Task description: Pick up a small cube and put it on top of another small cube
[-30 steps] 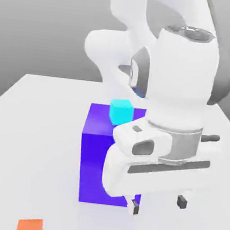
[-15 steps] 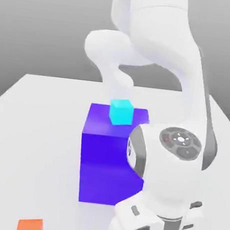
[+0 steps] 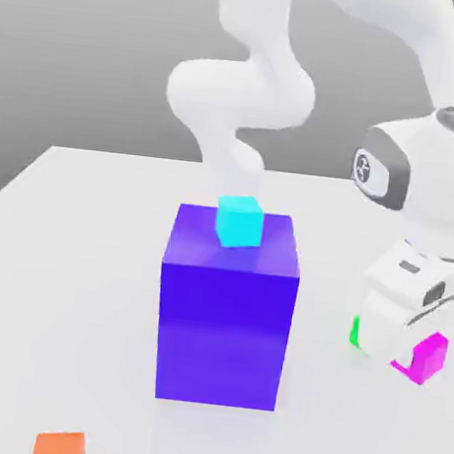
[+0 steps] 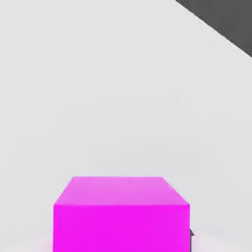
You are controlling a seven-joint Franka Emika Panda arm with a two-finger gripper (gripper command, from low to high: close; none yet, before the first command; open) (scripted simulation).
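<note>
Where the jaws sit at the end of the white arm, the small cube lies right against them, bright magenta-pink, poking out at the lower edge of the hand on the exterior view's right. Whether the jaws are clenched on it or released, I cannot tell from where I stand. From the hand view the small cube looms very close, its flat top face and 1 side face plain and unmarked, with pale grey tabletop spreading beyond it.

On the other side of the hand, a sliver of a small green cube peeks out, just beside the hand's casing.

Further toward the exterior view's left, well apart from the hand, stands the big purple-blue block, upright on the tabletop. 1 small cyan cube rests on its top face, near the middle. Down at the near edge of the exterior view's left lies a small orange cube, alone on the tabletop and partly cut off by the frame.
</note>
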